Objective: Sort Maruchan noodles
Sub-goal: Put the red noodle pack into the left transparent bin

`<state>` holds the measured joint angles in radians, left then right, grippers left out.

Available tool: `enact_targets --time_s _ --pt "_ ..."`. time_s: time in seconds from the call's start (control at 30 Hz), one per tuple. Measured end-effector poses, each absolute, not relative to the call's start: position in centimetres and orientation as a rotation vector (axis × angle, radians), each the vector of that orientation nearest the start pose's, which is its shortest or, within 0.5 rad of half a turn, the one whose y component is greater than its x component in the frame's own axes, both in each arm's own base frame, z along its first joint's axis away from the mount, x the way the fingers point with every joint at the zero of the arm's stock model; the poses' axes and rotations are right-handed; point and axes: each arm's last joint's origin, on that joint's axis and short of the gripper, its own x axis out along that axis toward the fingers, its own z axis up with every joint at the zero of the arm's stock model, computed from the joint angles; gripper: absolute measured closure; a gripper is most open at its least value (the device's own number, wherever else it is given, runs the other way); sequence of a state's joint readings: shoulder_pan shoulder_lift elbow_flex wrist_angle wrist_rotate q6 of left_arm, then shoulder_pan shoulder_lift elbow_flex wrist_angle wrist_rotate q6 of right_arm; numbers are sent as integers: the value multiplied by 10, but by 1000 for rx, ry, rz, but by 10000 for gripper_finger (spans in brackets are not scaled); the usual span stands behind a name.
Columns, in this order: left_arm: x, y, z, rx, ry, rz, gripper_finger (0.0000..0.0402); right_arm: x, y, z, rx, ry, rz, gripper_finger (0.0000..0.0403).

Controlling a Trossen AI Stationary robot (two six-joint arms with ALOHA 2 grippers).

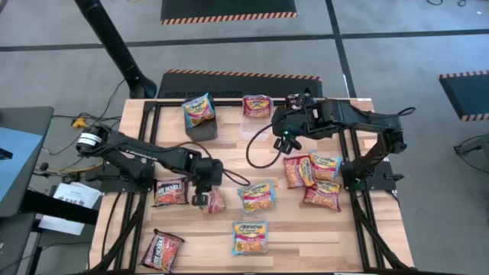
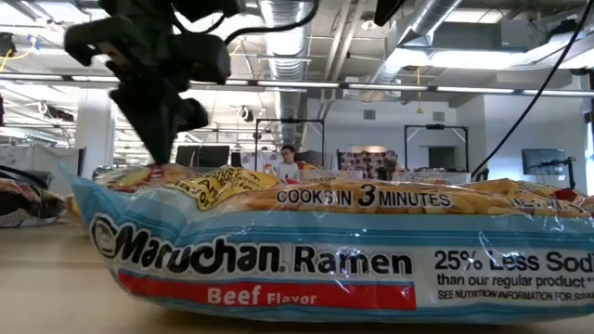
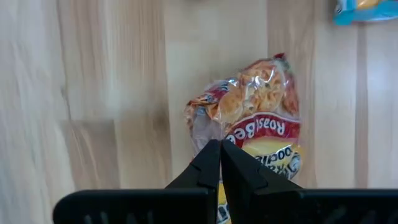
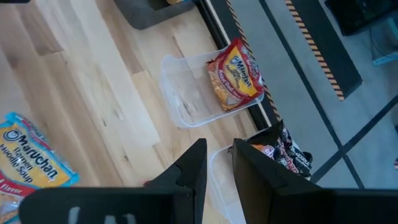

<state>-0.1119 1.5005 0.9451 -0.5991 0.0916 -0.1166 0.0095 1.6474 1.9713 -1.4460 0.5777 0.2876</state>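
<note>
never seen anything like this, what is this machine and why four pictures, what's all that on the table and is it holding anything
It is a robot with two dark arms over a wooden table, each ending in a two-finger gripper. One picture looks straight down from above, one looks level across the tabletop, and the other two come from cameras on each arm's wrist.

Packets of Maruchan ramen lie scattered on the table: light blue ones, red/orange ones and black ones. At the far edge, a clear bin holds one red packet.

The left gripper is shut, holding nothing, above a red/orange packet. The right gripper hovers near the bins, fingers slightly apart, holding nothing.
</note>
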Motion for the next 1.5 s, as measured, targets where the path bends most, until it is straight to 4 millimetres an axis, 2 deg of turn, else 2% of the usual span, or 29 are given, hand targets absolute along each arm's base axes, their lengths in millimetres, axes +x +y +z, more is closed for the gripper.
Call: enact_targets --time_s 0.33,0.67,0.8,1.03,1.2,1.5 --pt "293 -8 191 -3 1109 -122 401 292 -34 419 -47 1006 -713 301" --pt "294 5 189 -99 1121 -93 398 290 -39 418 -17 1034 -697 300" --pt "294 8 189 -152 1111 -138 377 290 -36 417 17 1047 -643 299" --pt "299 7 192 -154 1050 -152 312 292 -30 415 109 1070 -514 299" --pt "304 12 208 -187 1065 -99 283 293 -27 415 129 1074 -472 299" --pt "309 13 253 -160 1114 -111 280 295 -16 414 195 1095 -332 297"
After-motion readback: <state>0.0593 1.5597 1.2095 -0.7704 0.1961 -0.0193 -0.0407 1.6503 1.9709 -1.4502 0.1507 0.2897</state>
